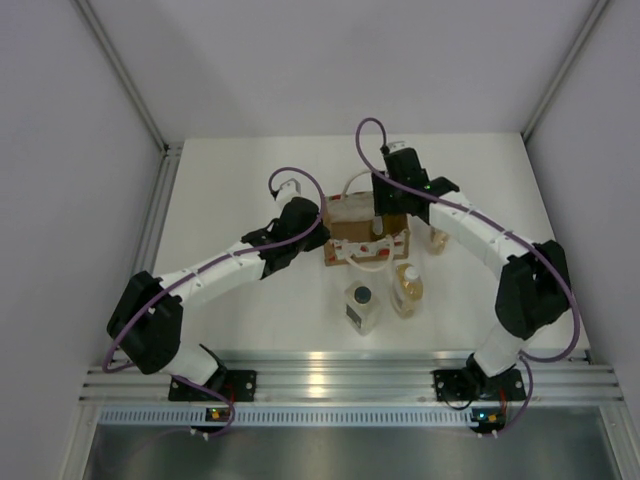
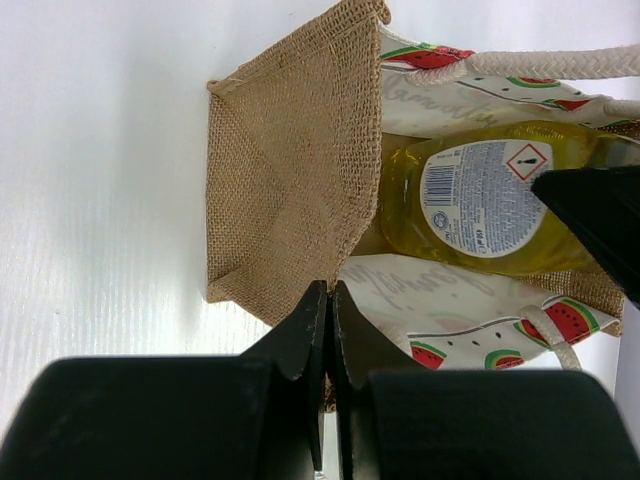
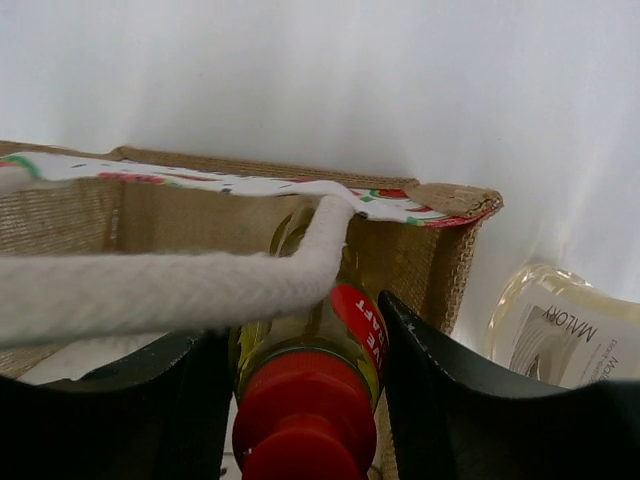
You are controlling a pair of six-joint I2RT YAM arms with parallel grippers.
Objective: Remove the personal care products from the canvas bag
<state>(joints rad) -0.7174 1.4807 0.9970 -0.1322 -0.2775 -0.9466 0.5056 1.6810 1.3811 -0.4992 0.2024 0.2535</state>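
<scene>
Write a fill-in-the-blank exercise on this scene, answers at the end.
1. The right gripper straddles the yellow bottle, whose cap is ____.
2. That bottle sits ____ the canvas bag, whose burlap wall the left gripper pinches.
3. Outside the bag stand the clear bottle and ____ amber bottles.
Answers: red; inside; two.

From above and behind the near edge, the top camera looks down over the whole worktop (image 1: 240, 180). The left wrist camera sits close to the canvas bag (image 2: 285, 180), at its left edge. The right wrist camera peers in just over its rim. Both catch the yellow bottle (image 2: 480, 200) inside, and all three see the bag.
</scene>
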